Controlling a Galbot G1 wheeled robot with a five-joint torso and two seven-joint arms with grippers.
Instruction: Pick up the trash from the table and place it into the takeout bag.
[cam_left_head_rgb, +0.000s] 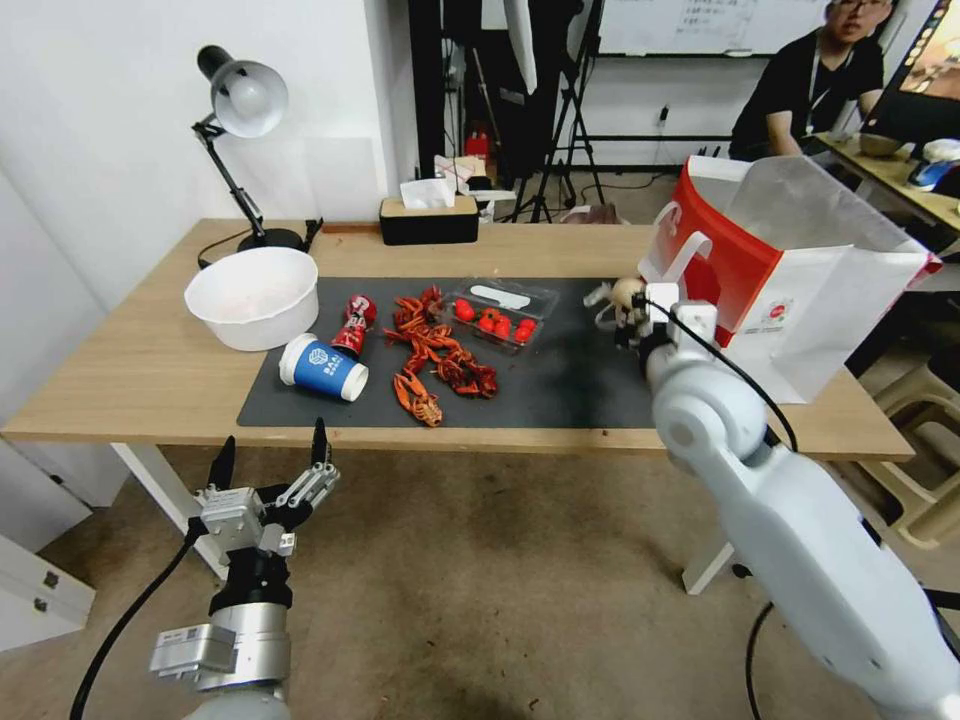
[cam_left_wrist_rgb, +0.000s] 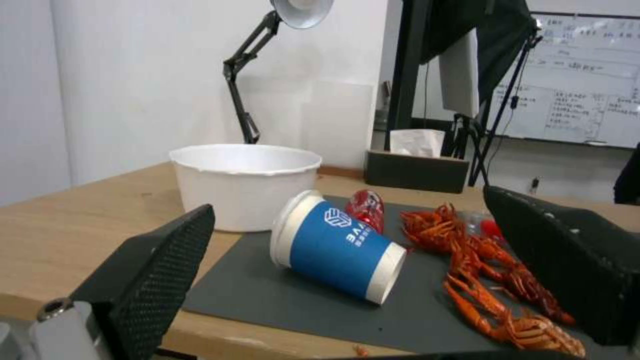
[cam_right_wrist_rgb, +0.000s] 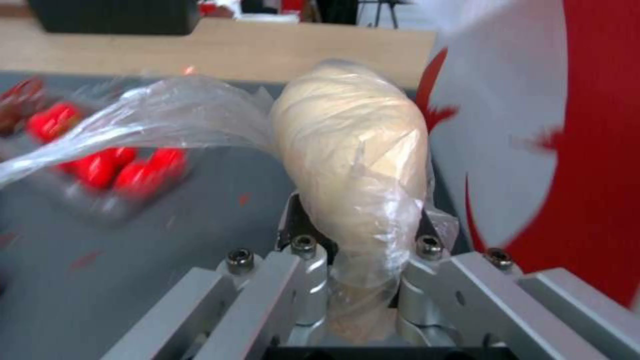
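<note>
My right gripper (cam_left_head_rgb: 628, 302) hangs above the dark mat (cam_left_head_rgb: 560, 385) beside the near left side of the red and white takeout bag (cam_left_head_rgb: 790, 270). It is shut on a beige lump wrapped in clear plastic (cam_left_head_rgb: 627, 292). The right wrist view shows that wrapped lump (cam_right_wrist_rgb: 353, 150) pinched between the fingers of the right gripper (cam_right_wrist_rgb: 365, 250), with the bag (cam_right_wrist_rgb: 567, 150) close alongside. More trash lies on the mat: a blue paper cup (cam_left_head_rgb: 322, 367) on its side, a red can (cam_left_head_rgb: 354, 322), red crayfish shells (cam_left_head_rgb: 440, 360). My left gripper (cam_left_head_rgb: 272, 450) stays open just in front of the table's (cam_left_head_rgb: 130, 370) front edge, facing the blue cup (cam_left_wrist_rgb: 337, 247).
A white bowl (cam_left_head_rgb: 253, 296) sits at the mat's left end. A clear tray of red tomatoes (cam_left_head_rgb: 498, 315) lies mid-mat. At the table's back stand a desk lamp (cam_left_head_rgb: 240, 100) and a black tissue box (cam_left_head_rgb: 428, 215). Bare wood shows at the left.
</note>
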